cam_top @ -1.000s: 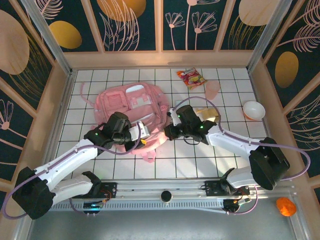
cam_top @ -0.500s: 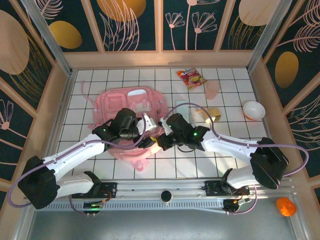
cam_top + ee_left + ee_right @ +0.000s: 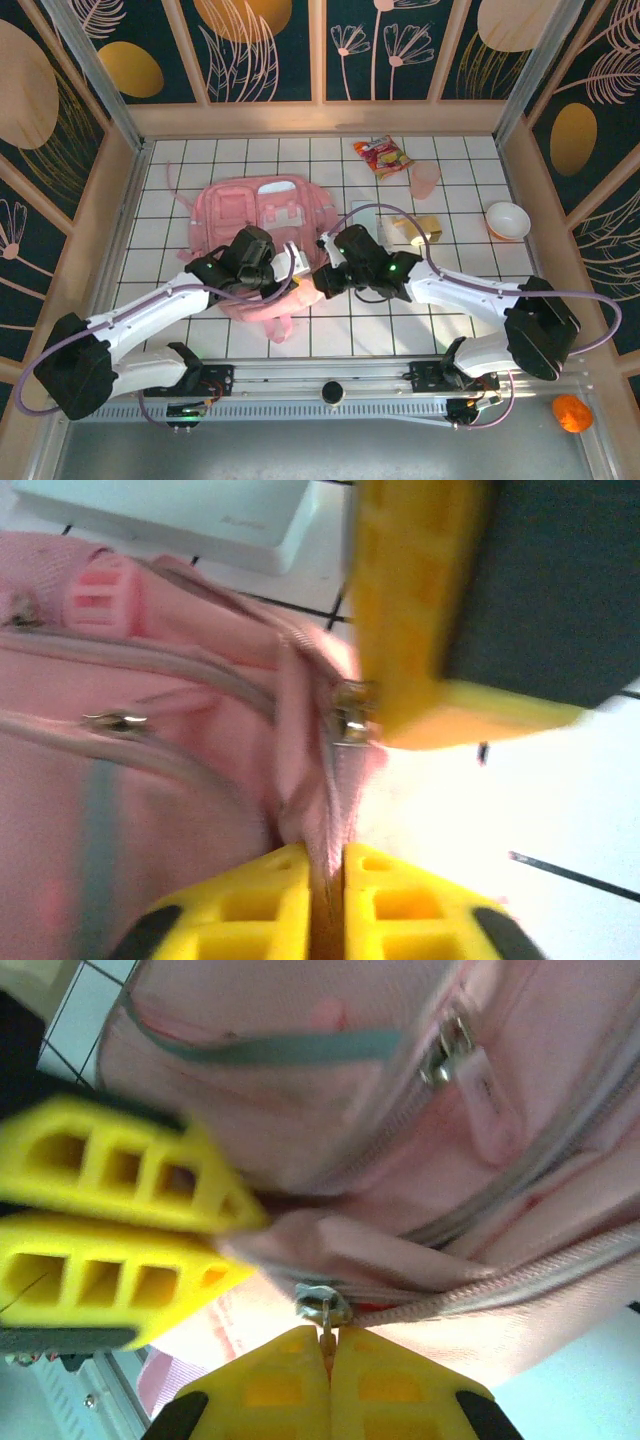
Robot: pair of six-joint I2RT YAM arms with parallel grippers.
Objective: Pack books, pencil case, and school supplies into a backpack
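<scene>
Basically, the backpack [image 3: 250,205] was the biggest item: pink, lying flat on the tiled table [image 3: 220,155], left of centre, front pockets up. Both arms reached to its near-right corner and met almost tip to tip, so neither was clearly nearer.

L gripper [image 3: 325,865] had its jaws pressed together w/ a fold of pink fabric pinched between them, right at the bag's edge seam. R gripper [image 3: 325,1345] was likewise closed, nipping the small metal zipper pull [image 3: 322,1310] hanging off the slider. In the R wrist view, L's yellow fingers [image 3: 110,1220] sat just beside the slider, on its left.

Key relation: the zip track [image 3: 520,1280] ran away from the slider toward the right of the R wrist view, teeth looking closed. So L's pinch was on one side of the slider and the track on the other. Prob. next move: R drags the pull along the track while L anchors the fabric. The pull dir. would need to follow the seam or the slider could jam.

Pencil case [image 3: 363,214], pale blue-green, lay on the tiles just right of the bag, beyond the R arm and partly crossed by a cable; long axis hard to read. The small yellow block [image 3: 420,228] sat further right, near the case, well apart from the bag. Both were outside the bag, not yet packed.
</scene>
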